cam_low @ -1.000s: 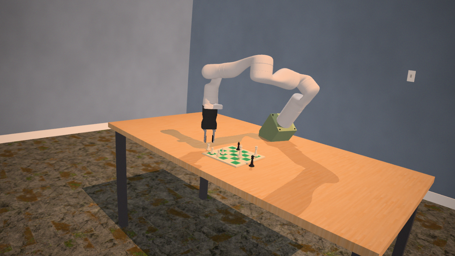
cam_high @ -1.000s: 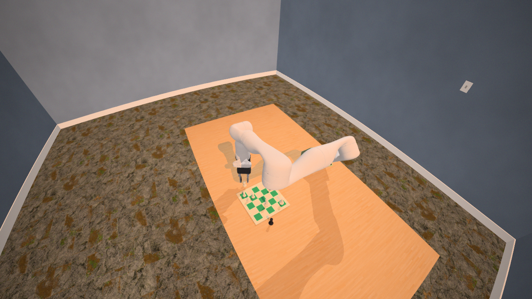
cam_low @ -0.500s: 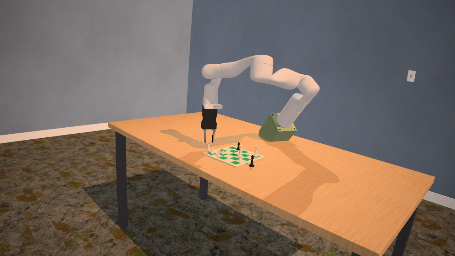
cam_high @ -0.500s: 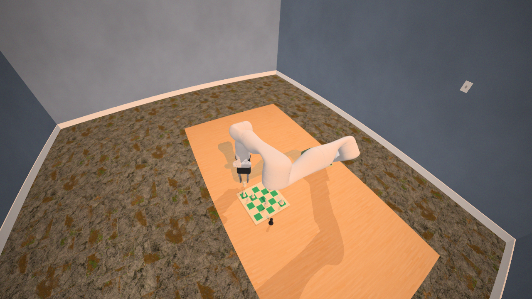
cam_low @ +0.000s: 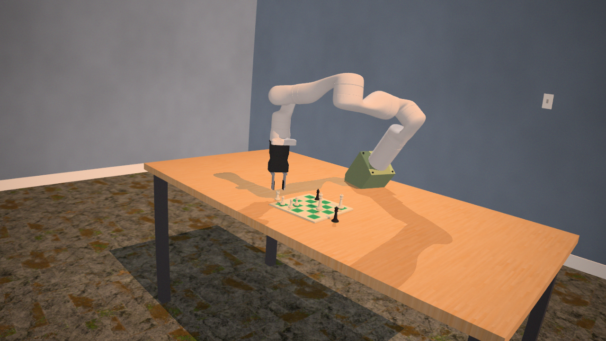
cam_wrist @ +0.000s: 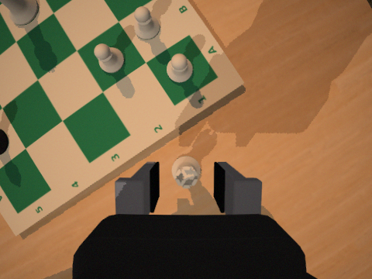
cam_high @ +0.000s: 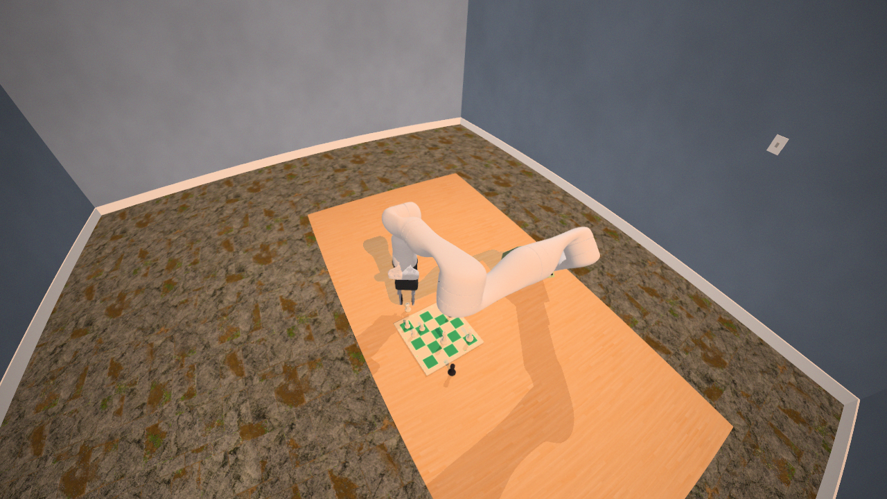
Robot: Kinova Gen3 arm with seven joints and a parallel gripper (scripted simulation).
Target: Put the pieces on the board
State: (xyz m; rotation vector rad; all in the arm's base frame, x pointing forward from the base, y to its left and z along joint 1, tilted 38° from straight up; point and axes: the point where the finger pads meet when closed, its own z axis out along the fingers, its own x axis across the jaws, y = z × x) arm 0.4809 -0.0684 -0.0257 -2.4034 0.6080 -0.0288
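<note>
The white rook [cam_wrist: 186, 172] stands upright on the table just off the green-and-cream board [cam_wrist: 98, 67], beside the edge marked with the digits 1 and 2. My gripper [cam_wrist: 186, 179] is open, with one finger on each side of the rook and gaps on both sides. In the exterior view the fingertips [cam_low: 278, 187] hang just above the rook [cam_low: 277, 195]. A black piece [cam_low: 335, 214] stands on the table off the board's near corner. Another black piece [cam_low: 317, 194] and two tall white pieces [cam_low: 320, 201] [cam_low: 341, 200] stand at the board's far part.
Three white pawns [cam_wrist: 179, 68] [cam_wrist: 147, 23] [cam_wrist: 110, 58] stand on the board's corner squares nearest the rook. The arm's green base [cam_low: 369, 170] sits behind the board. The table's left edge [cam_low: 203, 199] lies beyond the rook.
</note>
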